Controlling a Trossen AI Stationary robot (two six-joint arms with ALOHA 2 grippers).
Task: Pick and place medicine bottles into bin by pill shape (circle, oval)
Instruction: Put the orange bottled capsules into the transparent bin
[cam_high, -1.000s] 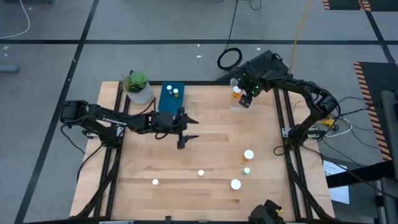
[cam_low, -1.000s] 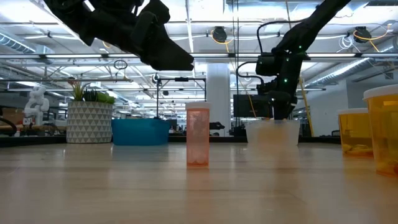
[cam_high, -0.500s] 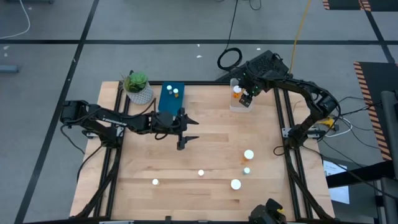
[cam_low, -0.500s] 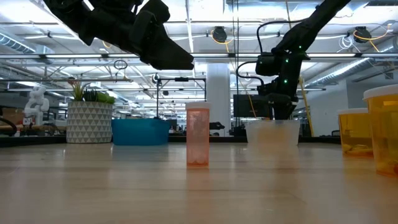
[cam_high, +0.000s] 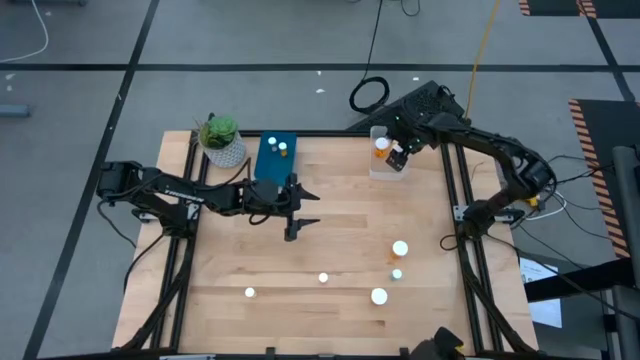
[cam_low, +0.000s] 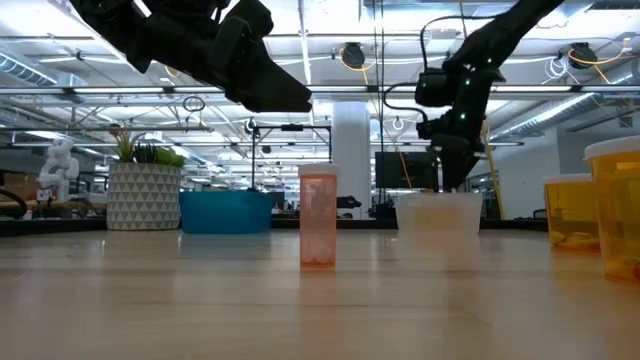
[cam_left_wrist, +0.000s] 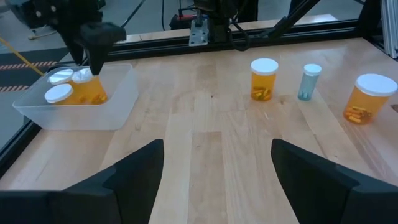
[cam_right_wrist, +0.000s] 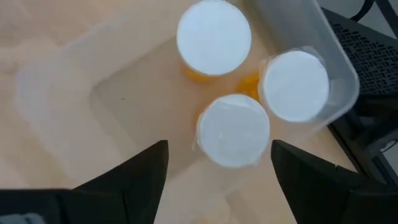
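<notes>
A: Where was the right end effector (cam_high: 398, 158)?

B: In the upper right of the high view, it hung over the clear bin (cam_high: 383, 172) at the far edge of the worktop (cam_high: 340, 250). Its fingers (cam_right_wrist: 112, 186) stood wide apart with nothing between them. In its own wrist view three white-capped medicine bottles (cam_right_wrist: 214, 38) with orange bodies stood close together in one end of that bin.

A: And in the low view?

B: It showed right of centre, raised above the bin's rim and not touching it.

A: The left end effector (cam_high: 302, 208)?

B: Near the middle-left of the high view, it hovered above the wood, its fingers (cam_left_wrist: 124, 180) spread wide and empty. Its arm stretched in from the left edge of the worktop.

A: Where were the other bottles?

B: Two white caps sat in the blue bin (cam_high: 276, 155) at the upper centre, just beside the potted plant (cam_high: 221, 140). On the open wood, a larger capped bottle (cam_high: 400, 248) stood at the right, a small pale one (cam_high: 397, 274) just below it, and another large one (cam_high: 379, 296) lower still. Two small ones were farther left along the lower part: one (cam_high: 323, 278) near the centre, one (cam_high: 249, 293) towards the lower left. All five were well apart from both end effectors.
</notes>
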